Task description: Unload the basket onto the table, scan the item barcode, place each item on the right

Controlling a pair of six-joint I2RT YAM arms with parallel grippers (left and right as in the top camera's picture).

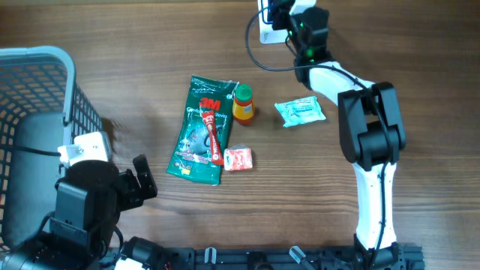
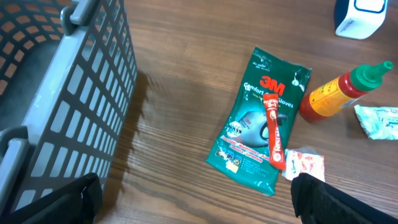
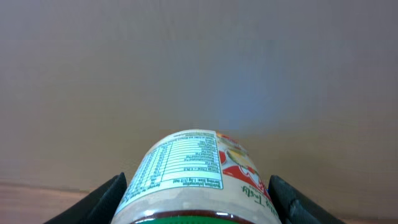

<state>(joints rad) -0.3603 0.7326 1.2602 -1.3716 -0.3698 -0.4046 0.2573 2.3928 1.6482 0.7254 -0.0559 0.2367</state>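
Note:
My right gripper (image 1: 301,28) is at the table's far edge, shut on a jar (image 3: 193,168) with a pale label and a green lid. The jar's nutrition panel faces the right wrist camera; no barcode shows there. Both fingers (image 3: 102,199) press the jar's sides. A white scanner (image 1: 265,27) stands just left of that gripper and also shows as a white and blue block (image 2: 359,16). My left gripper (image 1: 144,178) hovers high at the near left, open and holding nothing, with bare wood between its fingertips (image 2: 65,200).
A grey basket (image 1: 45,56) fills the left side. Mid-table lie a green 3M glove pack (image 1: 196,131) with a red stick (image 1: 214,135) on it, a sauce bottle (image 1: 242,103), a pale green packet (image 1: 300,111) and a small red-white packet (image 1: 238,158).

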